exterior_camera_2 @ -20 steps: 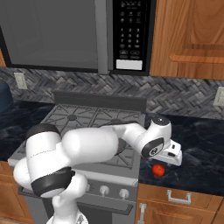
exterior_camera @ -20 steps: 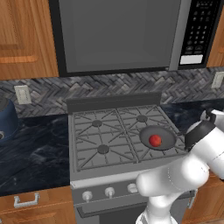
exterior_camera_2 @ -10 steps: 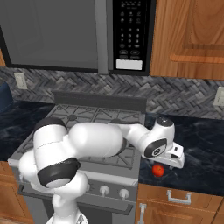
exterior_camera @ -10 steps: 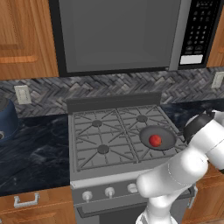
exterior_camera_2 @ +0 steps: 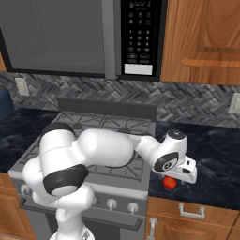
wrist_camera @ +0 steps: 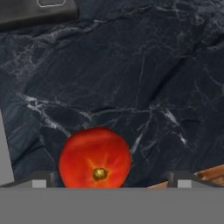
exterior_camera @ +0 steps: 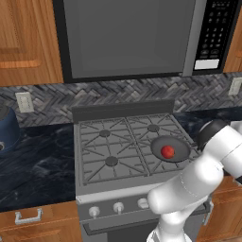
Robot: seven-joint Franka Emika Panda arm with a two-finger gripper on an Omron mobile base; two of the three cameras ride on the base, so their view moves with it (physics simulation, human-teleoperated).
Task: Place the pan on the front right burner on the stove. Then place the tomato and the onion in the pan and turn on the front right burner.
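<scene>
The gripper (wrist_camera: 107, 183) hangs low over the dark marble table (wrist_camera: 144, 87) to the right of the stove (exterior_camera: 118, 151), jaws spread wide with nothing between them. In the hand view a red round vegetable (wrist_camera: 95, 158) lies on the table just ahead of the finger tips (wrist_camera: 40, 181), nearer the left one than the right. From the right base view that same red thing (exterior_camera_2: 170, 183) peeks out just under the hand, close to the table's front edge. Compared with a second ago, the wrist has swung further right and dropped closer to the table, and the elbow has folded in more over the stove's front.

The pan (exterior_camera: 171, 148) sits on the front right burner (exterior_camera: 163, 163), its grate bars showing around it, with a second red round thing (exterior_camera: 167, 151) lying inside it; neither has shifted. Above the stove hangs the microwave (exterior_camera: 127, 38), with wooden cabinets (exterior_camera_2: 206, 42) to either side.
</scene>
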